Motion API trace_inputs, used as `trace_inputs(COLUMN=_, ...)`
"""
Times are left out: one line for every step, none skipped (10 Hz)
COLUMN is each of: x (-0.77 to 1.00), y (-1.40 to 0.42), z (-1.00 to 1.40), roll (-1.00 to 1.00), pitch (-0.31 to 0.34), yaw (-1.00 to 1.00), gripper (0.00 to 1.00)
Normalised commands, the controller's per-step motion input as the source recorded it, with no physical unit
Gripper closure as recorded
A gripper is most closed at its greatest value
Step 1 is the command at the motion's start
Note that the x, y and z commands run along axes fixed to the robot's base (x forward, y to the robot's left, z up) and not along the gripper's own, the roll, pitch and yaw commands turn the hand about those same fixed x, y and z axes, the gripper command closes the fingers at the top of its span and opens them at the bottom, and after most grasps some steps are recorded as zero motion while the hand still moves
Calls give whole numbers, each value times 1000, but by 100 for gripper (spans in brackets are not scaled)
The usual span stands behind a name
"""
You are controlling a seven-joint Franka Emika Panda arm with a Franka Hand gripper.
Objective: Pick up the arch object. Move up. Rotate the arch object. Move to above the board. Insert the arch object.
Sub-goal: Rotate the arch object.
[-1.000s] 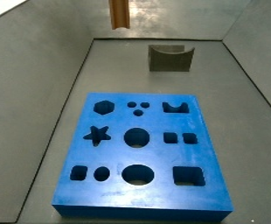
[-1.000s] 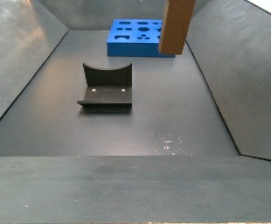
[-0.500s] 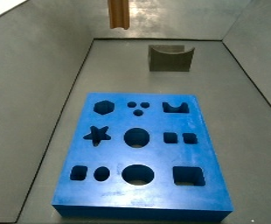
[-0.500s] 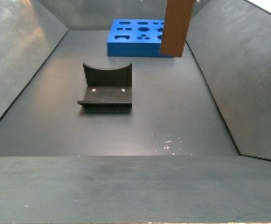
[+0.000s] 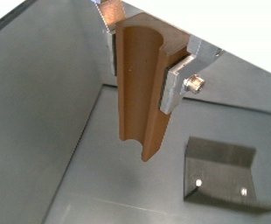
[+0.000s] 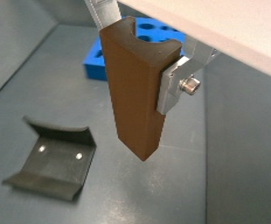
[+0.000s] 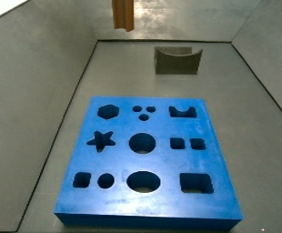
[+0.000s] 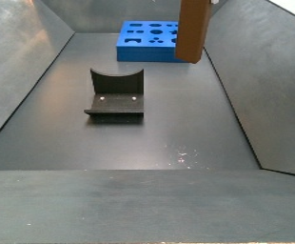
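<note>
Arch object being carried upright, high over the floor.

The gripper (image 6: 144,63) is pinching the arch object (image 6: 138,96) near its upper end, well apart from the board (image 8: 150,40) at the floor's far edge. Stiff, smooth wood, probably light; it could be slipping unless clamped firmly on its flat sides.

gripper (image 6: 135,51) holds arch object (image 6: 135,92) upright above floor | fixture (image 8: 116,94) off to one side

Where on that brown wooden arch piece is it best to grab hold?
Near one end, across its flat sides, as the gripper holds the arch object now: its silver fingers clamp the top, the block hanging upright, its grooved face left free.
</note>
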Motion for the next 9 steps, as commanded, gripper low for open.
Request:
trace_inputs(x=40, y=13, z=18, roll=-49, pitch=180, yaw=-1000, gripper=100)
trace_inputs(x=48, y=13, z=10, roll=-48, pitch=154, yaw=-659, gripper=100)
trace_inputs(x=55, y=13, z=8, roll=-46, pitch=135, yaw=-426, gripper=100)
trace_inputs(x=58, y=12, z=10, roll=-45, pitch=120, yaw=-216, gripper=100)
trace_inputs(x=26, y=-59, z=0, roll=-7, pitch=16, yaw=-1000, gripper=100)
trace_inputs(x=20, y=-53, z=1, roll=-7, pitch=16, yaw=-1000, gripper=100)
trace_inputs(x=18, y=-33, z=1, roll=-8, pitch=16, yaw=-1000, gripper=100)
trace_inputs(x=16, y=-15, z=0, roll=-8, pitch=17, yaw=-1000, gripper=100)
trace_inputs(x=15, y=-8, z=0, roll=-8, pitch=18, yaw=-1000, gripper=100)
